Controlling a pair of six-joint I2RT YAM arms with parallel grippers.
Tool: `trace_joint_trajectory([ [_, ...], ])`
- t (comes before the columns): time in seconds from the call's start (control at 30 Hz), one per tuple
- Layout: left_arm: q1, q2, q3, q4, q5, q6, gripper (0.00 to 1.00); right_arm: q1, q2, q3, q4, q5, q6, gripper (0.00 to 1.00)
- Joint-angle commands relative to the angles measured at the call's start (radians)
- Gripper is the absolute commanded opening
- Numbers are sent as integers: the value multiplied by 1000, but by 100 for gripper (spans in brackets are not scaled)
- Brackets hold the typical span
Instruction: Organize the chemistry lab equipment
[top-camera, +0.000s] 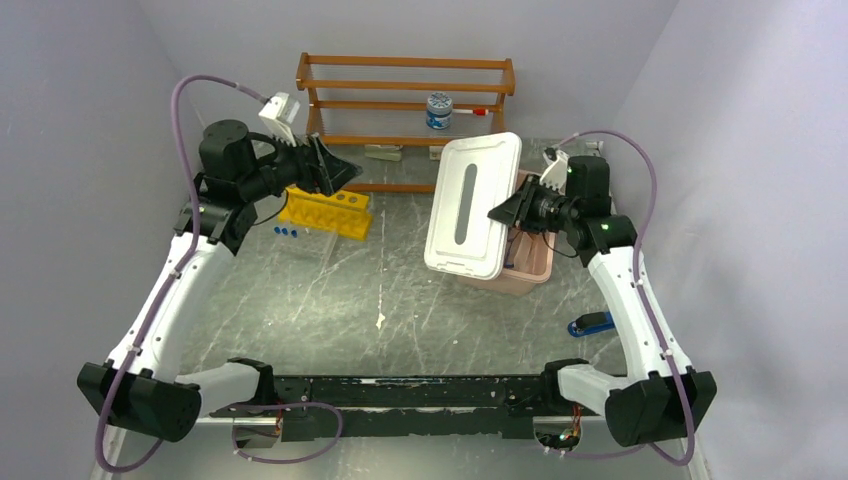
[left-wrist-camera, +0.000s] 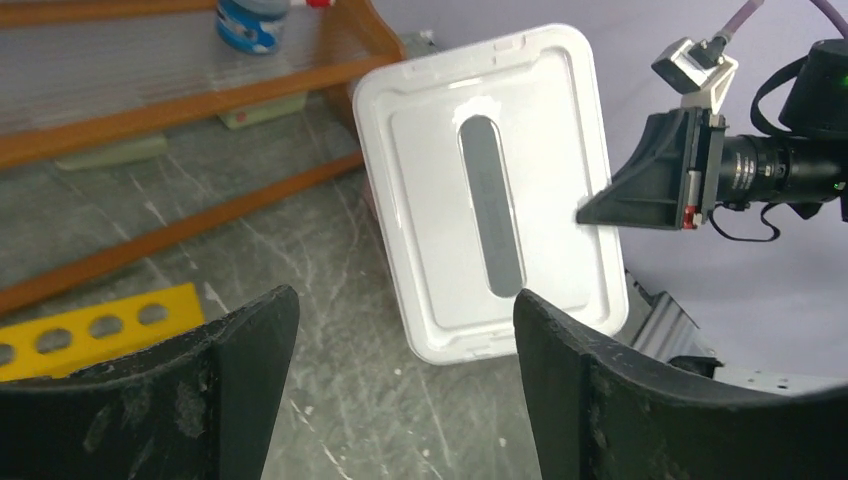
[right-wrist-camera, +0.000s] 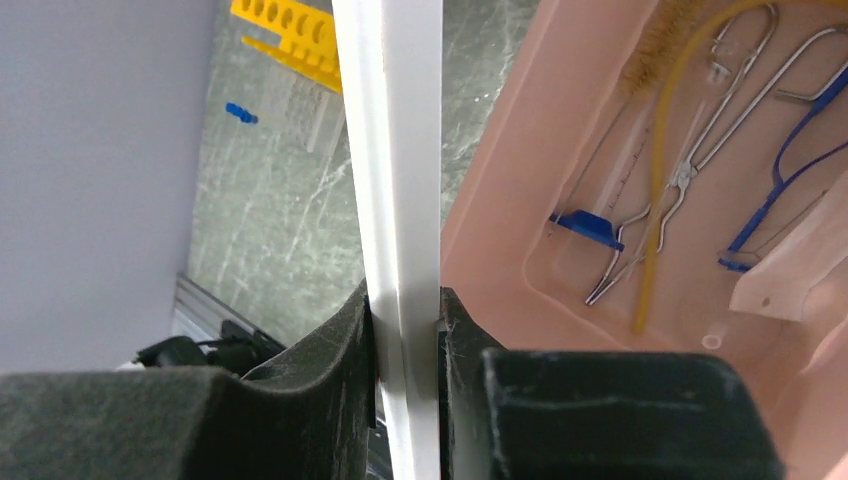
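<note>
My right gripper is shut on the edge of a white box lid and holds it tilted up over a pink bin; the lid also shows edge-on in the right wrist view. Inside the bin lie a tan hose, metal tongs and blue clamps. The yellow test-tube rack stands at the back left with blue-capped tubes beside it. My left gripper is open and empty above the rack.
A wooden shelf stands at the back with a white-lidded blue-label jar on it. A blue-and-black stapler-like tool lies at the right near my right arm. Walls close in on both sides.
</note>
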Motion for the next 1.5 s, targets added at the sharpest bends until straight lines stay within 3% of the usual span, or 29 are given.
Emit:
trace_joint_trajectory([
  [0.0, -74, 18, -20, 11, -63, -73, 81, -78, -39, -34, 94, -75, 130, 0],
  [0.13, -172, 67, -48, 36, -137, -126, 81, -164, -30, -59, 110, -127, 154, 0],
  [0.27, -247, 156, -47, 44, -178, -189, 80, -274, 12, -110, 182, -326, 199, 0],
  [0.37, -272, 237, -27, 38, -119, -239, 79, -321, 17, -212, 317, -459, 295, 0],
  [0.57, -315, 343, 11, 53, -119, -246, 79, -410, 32, -297, 373, -512, 312, 0],
  [0.8, -357, 483, 59, 135, -134, -284, 84, -473, 153, -255, 322, -564, 246, 0],
  [0.83, -364, 499, 66, 148, -137, -293, 85, -477, 166, -252, 304, -559, 229, 0],
  [0.97, -401, 556, 68, 222, -123, -301, 91, -501, 151, -235, 214, -352, 151, 17],
  [1.1, -424, 622, 92, 236, -136, -293, 92, -502, 154, -223, 180, -192, 106, 15],
  [1.17, -432, 641, 110, 235, -142, -278, 92, -503, 164, -214, 158, -156, 85, 15],
  [1.27, -447, 675, 123, 250, -125, -292, 91, -503, 173, -220, 153, -109, 78, 23],
  [1.33, -466, 701, 107, 333, -101, -333, 88, -504, 174, -232, 172, -85, 88, 24],
  [1.47, -477, 714, 101, 339, -156, -366, 83, -503, 190, -224, 164, -59, 80, 29],
])
